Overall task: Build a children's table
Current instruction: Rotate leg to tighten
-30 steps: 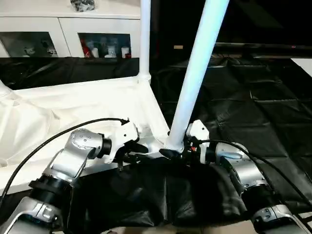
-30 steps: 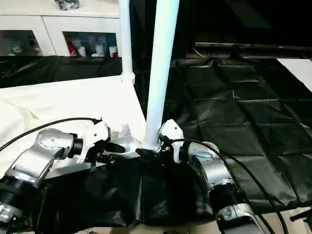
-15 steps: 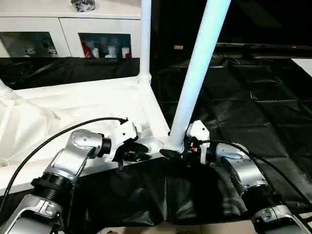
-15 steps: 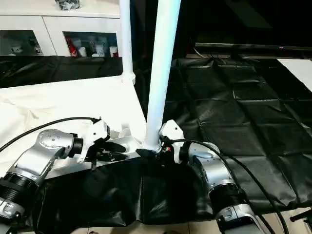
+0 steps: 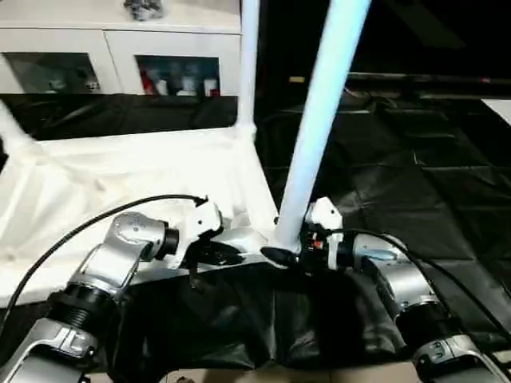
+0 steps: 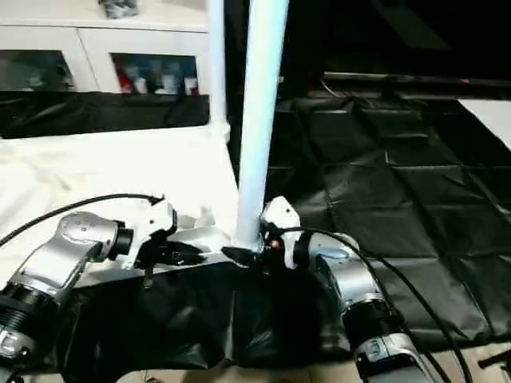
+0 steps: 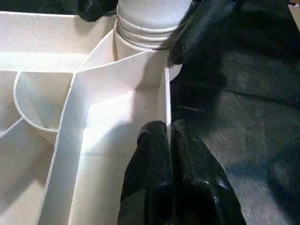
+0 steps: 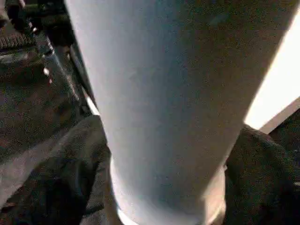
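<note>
**Ana:** Left claw (image 7: pixel 166 140) is pinched tight on the thin side wall of the tabletop (image 5: pixel 120 171), one finger inside the rim, one outside, right next to the near corner socket (image 7: pixel 140 44).

**Ben:** And the right claw (image 5: pixel 281 257)?

**Ana:** Down at the foot of the near leg (image 5: pixel 319 120), with a black finger on either side of it where it enters that socket. Its fingers stand wide, but I cannot tell whether they press the leg or just bracket it.

**Ben:** So where does the build stand?

**Ana:** The tabletop lies upside down on the black-covered surface (image 5: pixel 415 183), ribs up. The near leg stands in its corner, leaning a touch to the right. A second leg (image 5: pixel 248 64) rises straight from the far corner. At the far left, a third leg (image 5: pixel 14 132) slants up out of frame.

**Ben:** Three of four, then?

**Ana:** Three visible, by my count. The fourth corner is out of view, so I cannot say. My read is that the near leg is the one in hand, maybe not fully seated given that lean.

**Ben:** What's left?

**Ana:** Seating this leg, possibly a fourth, then turning the table upright. The white cabinet (image 5: pixel 112 60) behind is just background.
</note>
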Robot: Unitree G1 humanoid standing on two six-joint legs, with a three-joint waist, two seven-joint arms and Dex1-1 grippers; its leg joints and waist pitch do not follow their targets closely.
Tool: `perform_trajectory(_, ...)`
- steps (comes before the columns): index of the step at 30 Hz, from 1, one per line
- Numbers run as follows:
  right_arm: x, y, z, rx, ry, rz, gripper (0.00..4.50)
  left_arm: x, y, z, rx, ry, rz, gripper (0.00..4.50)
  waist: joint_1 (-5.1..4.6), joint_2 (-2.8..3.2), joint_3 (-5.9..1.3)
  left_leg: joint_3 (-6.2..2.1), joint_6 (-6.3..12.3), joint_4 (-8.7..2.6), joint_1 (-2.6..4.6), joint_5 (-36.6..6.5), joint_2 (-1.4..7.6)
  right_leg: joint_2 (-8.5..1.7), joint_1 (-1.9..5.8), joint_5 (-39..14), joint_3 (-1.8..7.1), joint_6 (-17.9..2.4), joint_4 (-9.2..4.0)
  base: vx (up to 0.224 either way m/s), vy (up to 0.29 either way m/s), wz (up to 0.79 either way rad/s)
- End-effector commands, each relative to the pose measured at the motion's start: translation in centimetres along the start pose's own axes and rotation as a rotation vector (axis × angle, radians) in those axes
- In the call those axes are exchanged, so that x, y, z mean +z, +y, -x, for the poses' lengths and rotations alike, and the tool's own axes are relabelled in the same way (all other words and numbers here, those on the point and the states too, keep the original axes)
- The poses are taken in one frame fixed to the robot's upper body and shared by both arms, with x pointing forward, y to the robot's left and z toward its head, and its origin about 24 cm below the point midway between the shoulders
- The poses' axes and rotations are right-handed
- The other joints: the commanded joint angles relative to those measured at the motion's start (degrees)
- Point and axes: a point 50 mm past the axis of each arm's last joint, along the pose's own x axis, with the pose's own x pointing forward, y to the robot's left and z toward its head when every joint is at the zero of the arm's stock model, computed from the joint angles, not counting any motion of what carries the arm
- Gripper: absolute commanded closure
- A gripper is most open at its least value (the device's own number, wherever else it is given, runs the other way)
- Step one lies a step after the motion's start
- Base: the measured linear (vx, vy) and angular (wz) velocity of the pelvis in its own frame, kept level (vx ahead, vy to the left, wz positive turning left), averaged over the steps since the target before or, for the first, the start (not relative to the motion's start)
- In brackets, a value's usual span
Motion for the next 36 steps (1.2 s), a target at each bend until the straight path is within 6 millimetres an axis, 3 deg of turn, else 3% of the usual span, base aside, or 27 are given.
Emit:
perform_trajectory(1, 0.2, -0.2, 0.2, 0.004, 0.034, 0.040, 0.05, -0.7, -0.7, -0.5, -0.075, 0.042, 0.005, 4.50, 0.06, 0.58, -3.12, -0.67, 0.18, -4.07, 0.96, -19.22, 1.24, -2.20, 2.34, -19.45, 1.77, -11.29, -4.30, 0.000, 0.000, 0.00)
perform_trajectory(8, 0.4, -0.2, 0.5, 0.045, 0.036, 0.059, 0.05, -0.5, -1.2, -0.6, -0.133, 0.012, 0.009, 4.50, 0.20, 0.57, -3.31, -0.71, 0.45, -4.02, 0.79, -18.15, 1.25, -2.18, 2.47, -17.42, 1.78, -11.61, -4.01, 0.000, 0.000, 0.00)
perform_trajectory(13, 0.5, -0.3, 0.6, 0.060, 0.026, 0.054, 0.51, -0.6, -1.3, -0.4, -0.176, 0.029, 0.017, 4.50, 0.22, 0.55, -3.45, -0.57, 0.99, -3.88, 0.66, -16.57, 1.25, -2.08, 2.66, -13.88, 1.73, -12.84, -3.61, 0.000, 0.000, 0.00)
perform_trajectory(25, -0.3, 0.4, 0.0, 0.054, 0.011, -0.022, 1.39, -0.2, -0.5, -1.0, -0.075, -0.002, 0.022, 4.50, 0.31, 0.52, -3.21, -0.62, 0.48, -4.02, 0.75, -18.23, 1.27, -2.21, 2.46, -17.81, 1.81, -11.89, -4.05, 0.000, 0.000, 0.00)
perform_trajectory(28, -1.6, 0.0, -1.3, -0.136, 0.061, -0.053, 1.59, 0.7, 0.1, -2.5, 0.029, -0.029, 0.027, 4.50, 0.30, 0.42, -3.00, -0.75, -0.40, -4.11, 0.95, -19.60, 1.19, -2.38, 2.12, -21.74, 1.81, -10.71, -4.50, 0.000, 0.000, 0.00)
perform_trajectory(30, -1.9, -0.3, -2.0, -0.242, 0.069, -0.092, 1.74, 1.3, 0.2, -3.4, 0.061, -0.047, 0.038, 4.50, 0.12, 0.42, -2.81, -1.01, -1.21, -4.18, 1.10, -21.48, 1.03, -2.58, 1.90, -27.56, 1.67, -8.72, -5.05, 0.000, 0.000, 0.00)
perform_trajectory(31, -2.0, -0.4, -2.1, -0.259, 0.069, -0.100, 1.76, 1.4, 0.2, -3.5, 0.067, -0.050, 0.040, 4.50, -0.09, 0.44, -2.74, -1.01, -1.41, -4.20, 1.13, -22.21, 1.02, -2.52, 1.72, -28.85, 1.65, -8.32, -5.17, 0.000, 0.000, 0.00)
perform_trajectory(33, -1.9, -0.7, -3.2, -0.391, 0.048, -0.164, 1.78, 2.4, 0.2, -4.9, 0.096, -0.072, 0.045, 4.50, -0.53, 0.34, -2.48, -1.46, -1.79, -4.11, 1.56, -25.33, 0.73, -2.66, 1.45, -36.01, 1.13, -5.52, -6.19, 0.000, 0.000, 0.00)
perform_trajectory(36, -1.4, -0.6, -4.5, -0.474, 0.040, -0.189, 1.78, 3.4, 0.0, -6.3, 0.099, -0.103, 0.044, 4.50, -1.21, 0.35, -2.45, -1.72, -1.72, -4.02, 1.75, -26.68, 0.50, -2.63, 1.10, -39.94, 0.72, -3.34, -7.01, 0.000, 0.000, 0.00)
